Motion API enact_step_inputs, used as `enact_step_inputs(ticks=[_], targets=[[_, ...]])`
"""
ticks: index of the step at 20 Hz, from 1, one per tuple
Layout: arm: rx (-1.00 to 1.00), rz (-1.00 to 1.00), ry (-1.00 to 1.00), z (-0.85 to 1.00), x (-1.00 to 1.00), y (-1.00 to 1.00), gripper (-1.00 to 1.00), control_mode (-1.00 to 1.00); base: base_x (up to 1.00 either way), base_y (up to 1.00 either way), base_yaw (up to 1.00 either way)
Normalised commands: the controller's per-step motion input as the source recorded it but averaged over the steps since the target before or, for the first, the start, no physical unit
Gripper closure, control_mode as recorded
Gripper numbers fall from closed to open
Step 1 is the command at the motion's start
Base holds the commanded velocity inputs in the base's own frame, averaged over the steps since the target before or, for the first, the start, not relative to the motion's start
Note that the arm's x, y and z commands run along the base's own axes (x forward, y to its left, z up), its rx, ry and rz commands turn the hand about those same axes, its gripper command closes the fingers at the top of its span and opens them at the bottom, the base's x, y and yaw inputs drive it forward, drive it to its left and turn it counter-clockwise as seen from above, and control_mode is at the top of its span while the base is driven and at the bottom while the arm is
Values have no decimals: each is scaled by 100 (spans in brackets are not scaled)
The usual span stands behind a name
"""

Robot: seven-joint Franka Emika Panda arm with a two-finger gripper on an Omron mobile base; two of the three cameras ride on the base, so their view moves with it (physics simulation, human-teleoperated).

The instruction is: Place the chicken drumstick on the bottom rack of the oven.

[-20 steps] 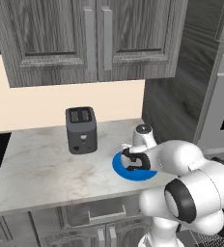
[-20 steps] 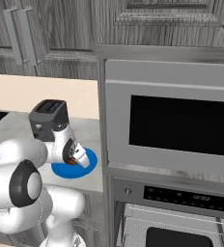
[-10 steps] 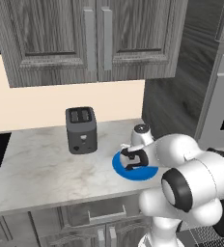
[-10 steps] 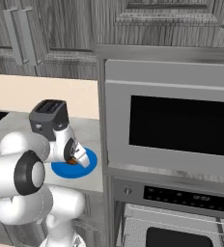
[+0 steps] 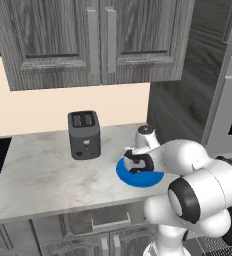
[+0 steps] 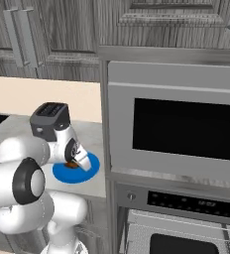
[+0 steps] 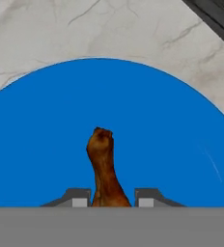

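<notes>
One small reddish-brown, lumpy chicken drumstick (image 7: 104,169) lay on a round blue plate (image 7: 46,144), pinched between the two dark finger tips (image 7: 77,198) of the white arm's claw (image 7: 111,198), whose jaws stood narrow against the meat. Seen from the right base camera, the drumstick (image 6: 72,164) showed as a brown speck under the claw (image 6: 72,159) on the plate (image 6: 89,168). That plate sat near the right end of the pale marble table (image 5: 43,175), with a dark grey two-slot toaster (image 5: 84,135) well to its left. Lower right, beneath a silver-framed appliance with a dark window (image 6: 186,129), stood the silver-grey built-in oven (image 6: 186,218).
</notes>
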Motion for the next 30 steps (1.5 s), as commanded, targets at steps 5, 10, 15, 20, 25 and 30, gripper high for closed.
enact_step_inputs(ticks=[5, 10, 15, 20, 25, 30], targets=[[-4, -11, 2, 56, -37, 2, 100, -100, 0, 0, 0], [-7, -11, 0, 74, -63, 0, 100, -100, 0, 0, 0], [-1, -17, 0, 73, -94, 0, 100, -100, 0, 0, 0], [0, -21, -15, 41, -100, 12, 100, -100, 0, 0, 0], [0, -4, -1, 73, -86, -19, 100, -100, 0, 0, 0], [0, 0, -12, 42, -99, -33, 100, -100, 0, 0, 0]])
